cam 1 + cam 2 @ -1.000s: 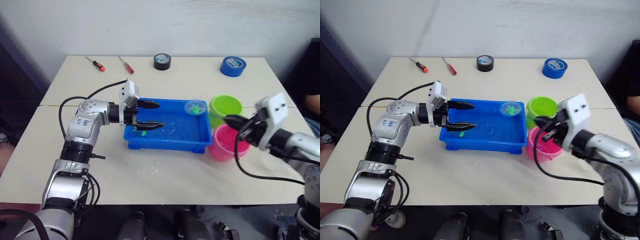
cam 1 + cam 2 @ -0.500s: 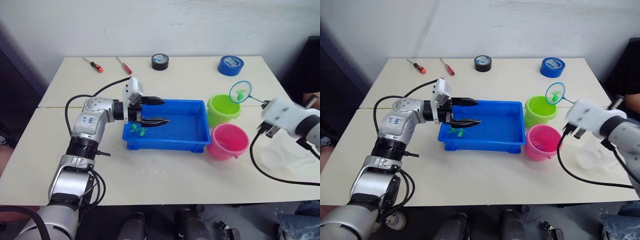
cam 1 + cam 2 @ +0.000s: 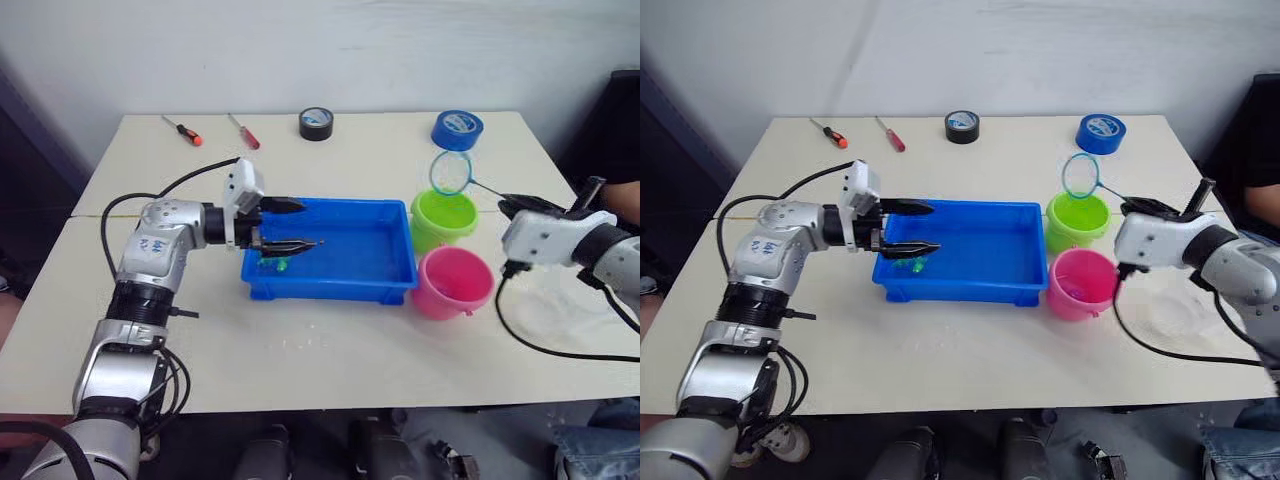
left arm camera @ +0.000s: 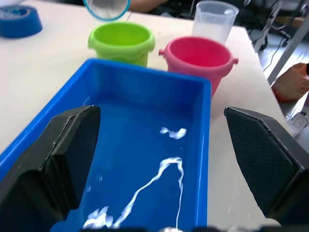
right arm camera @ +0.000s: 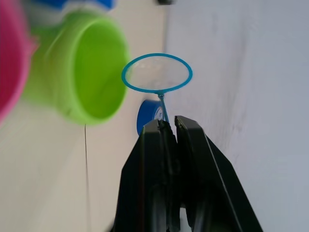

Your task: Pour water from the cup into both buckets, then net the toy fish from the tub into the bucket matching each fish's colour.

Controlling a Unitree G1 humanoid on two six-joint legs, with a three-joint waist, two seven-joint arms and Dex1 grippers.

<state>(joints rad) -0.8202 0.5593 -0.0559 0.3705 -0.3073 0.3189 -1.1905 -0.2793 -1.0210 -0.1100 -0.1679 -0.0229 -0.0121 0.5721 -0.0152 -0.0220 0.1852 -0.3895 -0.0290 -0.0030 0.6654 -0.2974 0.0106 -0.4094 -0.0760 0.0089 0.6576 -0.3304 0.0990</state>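
Just past the right gripper (image 5: 166,126), clamped on its handle, the net (image 5: 157,73) is held above the green bucket (image 3: 446,217). Left gripper (image 3: 292,224) is spread over the tub (image 3: 400,270); fish (image 3: 277,265) partly hidden.

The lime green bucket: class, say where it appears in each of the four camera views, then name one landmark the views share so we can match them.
Left eye view: lime green bucket, right of the blue tub, behind the pink bucket.
Right eye view: right of centre, same neighbours.
Left wrist view: beyond the tub's far rim, beside the pink bucket.
Right wrist view: beside the net hoop.
Shared landmark: the pink bucket, touching or nearly touching it.
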